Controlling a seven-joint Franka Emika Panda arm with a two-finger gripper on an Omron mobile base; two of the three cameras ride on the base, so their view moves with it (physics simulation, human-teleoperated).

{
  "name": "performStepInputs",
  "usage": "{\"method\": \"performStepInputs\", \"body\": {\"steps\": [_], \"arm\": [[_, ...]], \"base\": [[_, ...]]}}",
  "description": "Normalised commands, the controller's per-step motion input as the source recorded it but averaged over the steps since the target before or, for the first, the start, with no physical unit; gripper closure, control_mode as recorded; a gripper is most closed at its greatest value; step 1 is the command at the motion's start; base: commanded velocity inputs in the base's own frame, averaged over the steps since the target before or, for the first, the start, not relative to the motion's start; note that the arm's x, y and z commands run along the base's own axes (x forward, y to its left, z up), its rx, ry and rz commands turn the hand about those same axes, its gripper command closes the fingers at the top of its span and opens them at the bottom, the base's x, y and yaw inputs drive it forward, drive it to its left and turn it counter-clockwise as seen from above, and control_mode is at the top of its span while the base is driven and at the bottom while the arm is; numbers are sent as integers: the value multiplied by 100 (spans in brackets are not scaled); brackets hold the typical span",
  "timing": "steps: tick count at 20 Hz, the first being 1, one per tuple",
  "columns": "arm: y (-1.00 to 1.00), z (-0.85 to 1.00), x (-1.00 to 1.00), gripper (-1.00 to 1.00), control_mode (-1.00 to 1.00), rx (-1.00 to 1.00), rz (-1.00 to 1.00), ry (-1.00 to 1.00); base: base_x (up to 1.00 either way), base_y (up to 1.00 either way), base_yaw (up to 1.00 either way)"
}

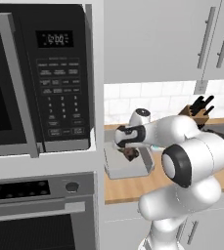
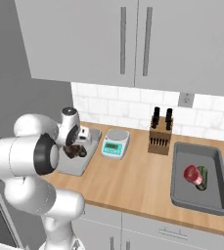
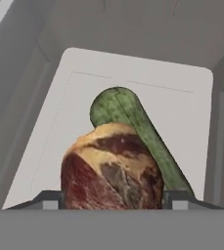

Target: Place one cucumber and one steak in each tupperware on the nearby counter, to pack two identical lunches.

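While the steak (image 3: 112,168) sits clamped between the two fingers (image 3: 51,200) above the left tupperware (image 3: 79,88), the main risk, as I judge it, is a poor release. A cucumber (image 3: 133,127) already lies on the floor of that box, running right under the meat, so the steak may land on it, roll, or tip against a wall instead of settling flat. Let go too high, it could bounce toward the rim; let go off-centre, it could catch the raised edge and drop onto the surface (image 2: 133,180).

Going left to right in the right base view: the gripper (image 2: 75,150) hangs over the left tupperware (image 2: 77,166) at the near-left end of the wooden surface, with the dark steak (image 2: 74,151) in its grip. Just beside the box stands a small white scale (image 2: 115,143) with a green display, close enough to be clipped by a wide swing. Further along is a knife block (image 2: 160,134) against the tiled wall. At the far right the second tupperware (image 2: 182,195) holds a steak (image 2: 191,174) and a cucumber (image 2: 203,177) touching each other, so that lunch looks packed.

In the left base view a microwave (image 1: 37,78) and an oven (image 1: 40,210) stand tall left of the arm, limiting room on that side.
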Motion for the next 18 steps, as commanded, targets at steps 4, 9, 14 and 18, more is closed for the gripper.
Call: {"method": "performStepInputs", "body": {"steps": [4, 9, 14, 18], "arm": [[1, -38, 21, 100, -100, 0, 0, 0], [6, -61, 3, 100, -100, 0, 0, 0], [1, -35, -1, -100, -100, 0, 0, -3], [0, -4, -19, -100, -100, 0, 0, -15]], "base": [[0, 0, 0], [0, 0, 0], [0, 0, 0], [0, 0, 0]]}}
